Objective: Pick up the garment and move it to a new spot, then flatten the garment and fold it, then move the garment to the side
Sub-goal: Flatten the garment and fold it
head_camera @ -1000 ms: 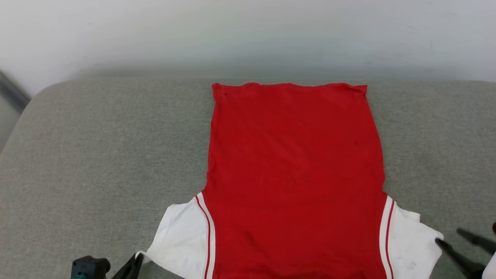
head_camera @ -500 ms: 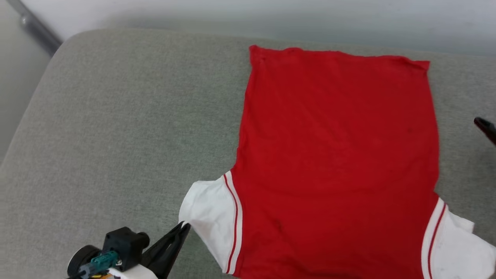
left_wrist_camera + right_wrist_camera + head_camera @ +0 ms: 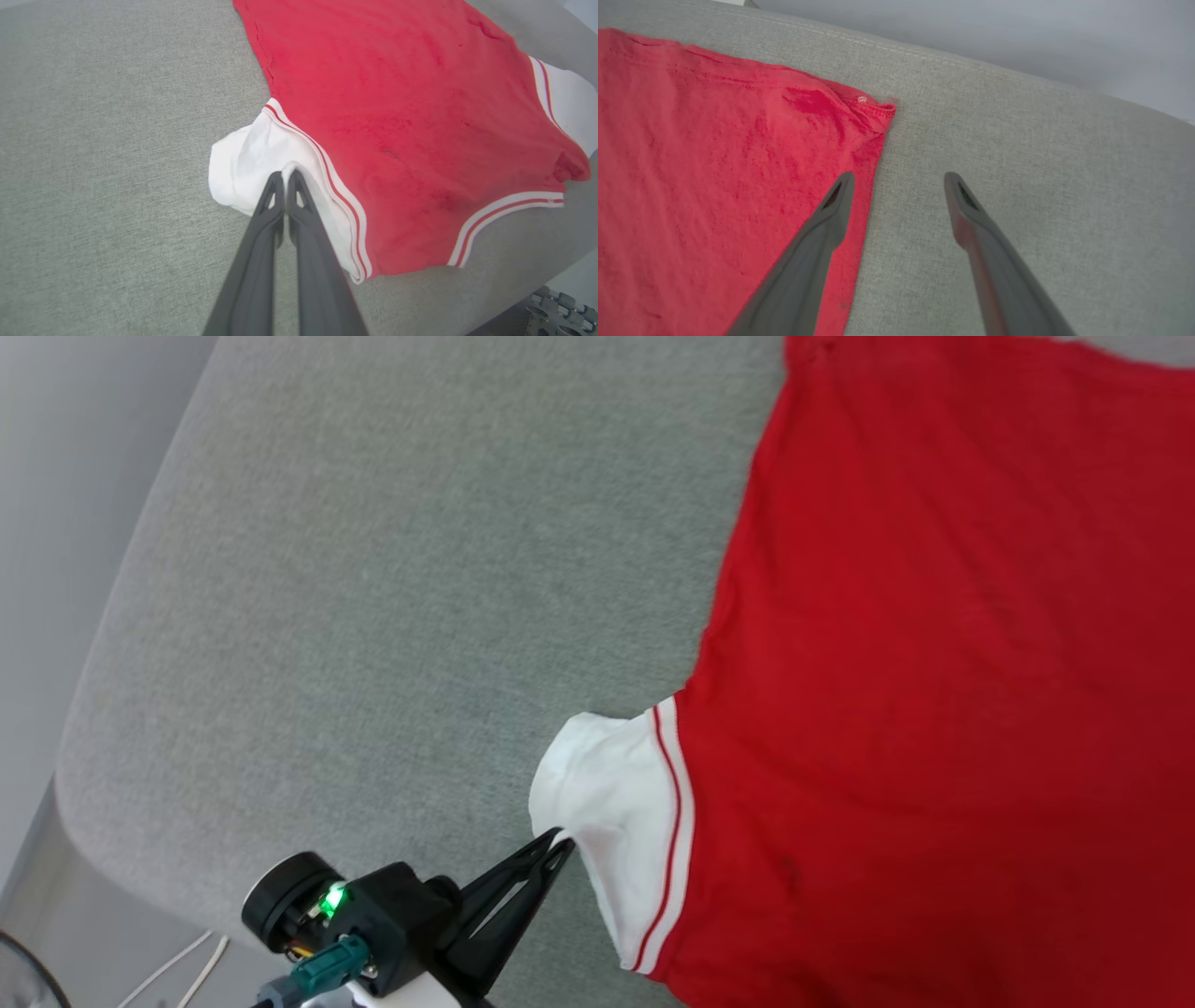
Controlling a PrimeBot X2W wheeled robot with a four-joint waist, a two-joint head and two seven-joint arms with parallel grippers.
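Note:
The garment lies spread on a grey cushion with its plain red side up, and no lettering shows. Its white left sleeve is bunched, and my left gripper is shut on the sleeve's edge. In the left wrist view the closed gripper pinches a raised fold of that sleeve. Over the garment's right side edge, my right gripper stands open just below the hem corner. One of its fingers is above the red cloth, the other above bare cushion.
The grey cushion has a rounded edge at the left, with pale floor and white cables beyond it. A pale wall rises behind the cushion. A dark ribbed part sits below the cushion's near edge.
The head camera has swung left and down. My right gripper left the right sleeve, opened wider and moved up toward the hem. The left gripper stayed shut on the left sleeve, which has bunched.

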